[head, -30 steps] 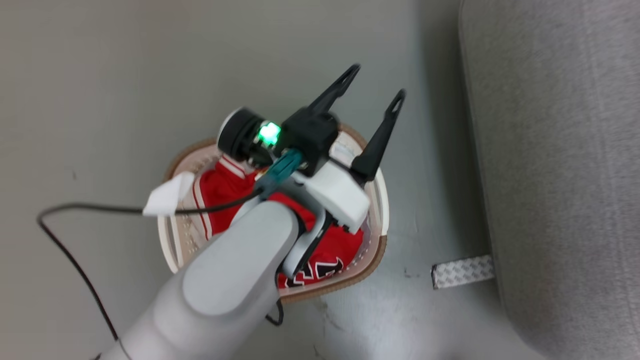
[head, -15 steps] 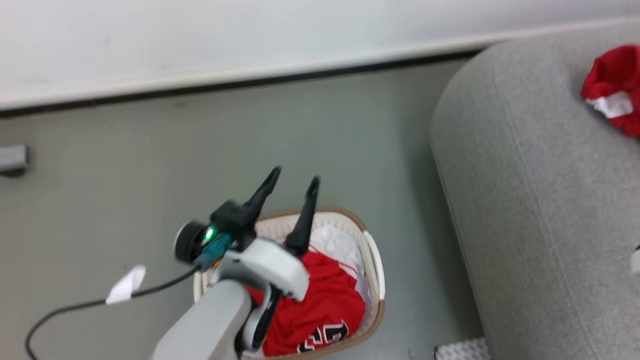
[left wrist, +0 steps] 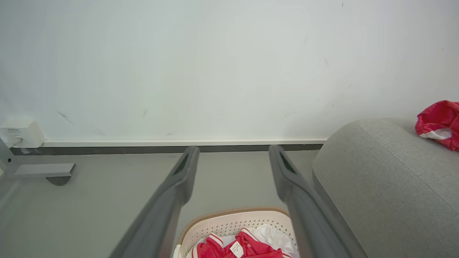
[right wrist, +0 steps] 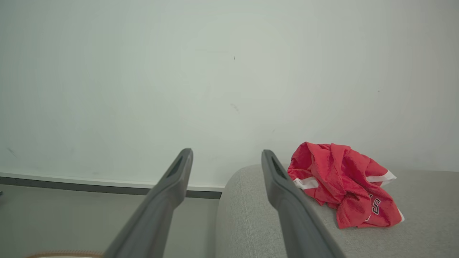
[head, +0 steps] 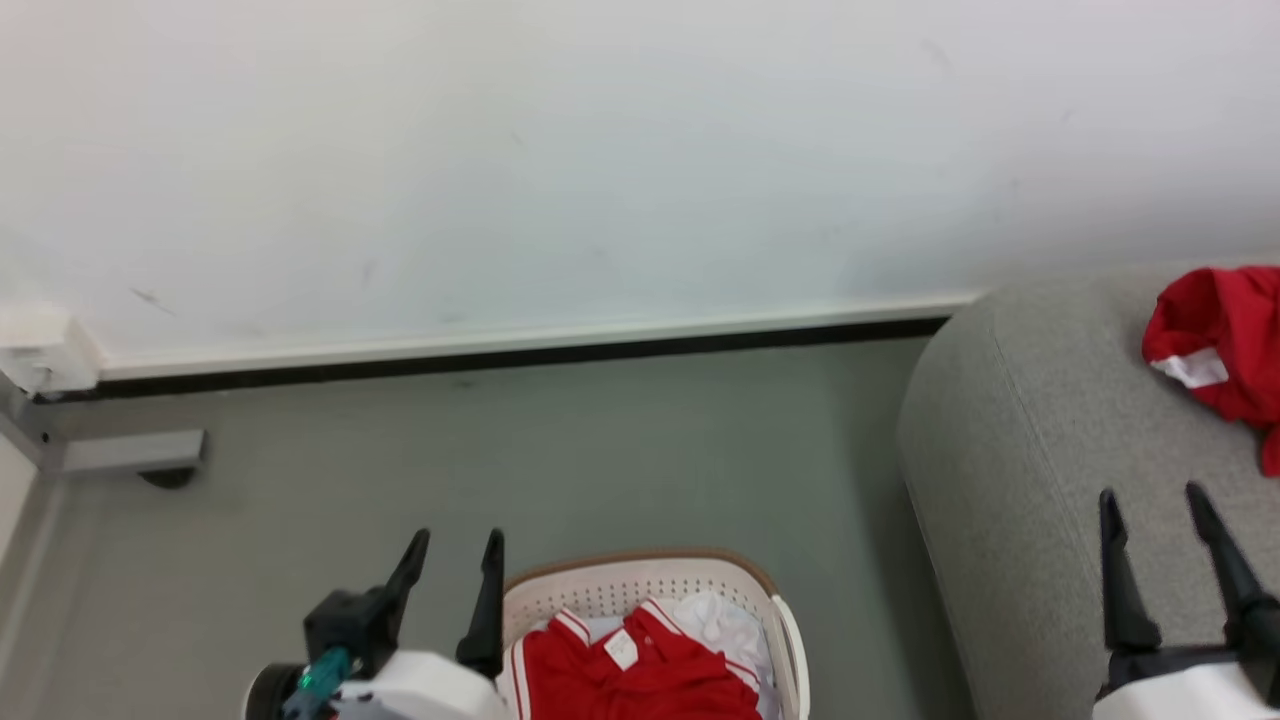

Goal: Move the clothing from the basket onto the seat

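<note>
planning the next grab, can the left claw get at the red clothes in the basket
Probably yes: the left claw is open and empty beside the basket, and the red clothes lie uncovered on top.

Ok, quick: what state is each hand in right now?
Left hand: open, holding nothing.
Right hand: open, holding nothing.
</note>
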Controlling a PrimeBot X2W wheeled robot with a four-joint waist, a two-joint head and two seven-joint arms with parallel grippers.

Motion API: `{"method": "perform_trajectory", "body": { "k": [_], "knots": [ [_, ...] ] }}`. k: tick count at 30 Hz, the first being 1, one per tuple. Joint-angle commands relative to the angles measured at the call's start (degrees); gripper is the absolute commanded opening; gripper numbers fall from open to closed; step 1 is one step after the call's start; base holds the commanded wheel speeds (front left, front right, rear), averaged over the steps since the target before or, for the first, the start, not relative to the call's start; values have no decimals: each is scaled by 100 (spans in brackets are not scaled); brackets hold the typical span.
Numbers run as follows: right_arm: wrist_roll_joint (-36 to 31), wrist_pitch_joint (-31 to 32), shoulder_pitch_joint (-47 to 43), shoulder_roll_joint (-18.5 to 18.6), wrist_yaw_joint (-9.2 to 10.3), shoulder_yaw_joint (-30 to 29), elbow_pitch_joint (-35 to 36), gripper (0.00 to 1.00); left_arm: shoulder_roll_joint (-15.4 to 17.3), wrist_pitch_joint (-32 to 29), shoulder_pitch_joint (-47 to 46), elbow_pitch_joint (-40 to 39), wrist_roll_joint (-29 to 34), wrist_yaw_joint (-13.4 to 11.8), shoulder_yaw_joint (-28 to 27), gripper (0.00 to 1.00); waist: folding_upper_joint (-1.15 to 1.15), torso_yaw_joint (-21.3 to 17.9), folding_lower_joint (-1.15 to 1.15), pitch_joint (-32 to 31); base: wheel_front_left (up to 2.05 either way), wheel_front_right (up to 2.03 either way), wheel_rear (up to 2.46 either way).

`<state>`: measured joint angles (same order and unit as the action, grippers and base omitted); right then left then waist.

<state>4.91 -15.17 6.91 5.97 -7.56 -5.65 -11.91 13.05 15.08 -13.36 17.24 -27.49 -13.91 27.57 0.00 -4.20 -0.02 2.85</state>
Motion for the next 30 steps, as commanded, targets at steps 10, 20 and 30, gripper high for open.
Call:
{"method": "perform_trajectory", "body": {
  "k": [10, 20, 30],
  "knots": [
    [15, 3, -666, -276, 14, 222, -226, 100, -233, 8, 1101, -441, 626, 109, -838, 100, 0, 125, 2, -435, 0, 0, 0],
    [157, 3, -569, -304, 15, 503, -489, 100, -495, 8, 1446, -406, 1136, 420, -1426, 100, 0, 193, 2, -468, 0, 0, 0],
    [277, 3, -709, -303, 15, 554, -539, 100, -742, 8, 1423, -288, 1396, 697, -1716, 100, 0, 181, 2, -490, 0, 0, 0]
  ]
}}
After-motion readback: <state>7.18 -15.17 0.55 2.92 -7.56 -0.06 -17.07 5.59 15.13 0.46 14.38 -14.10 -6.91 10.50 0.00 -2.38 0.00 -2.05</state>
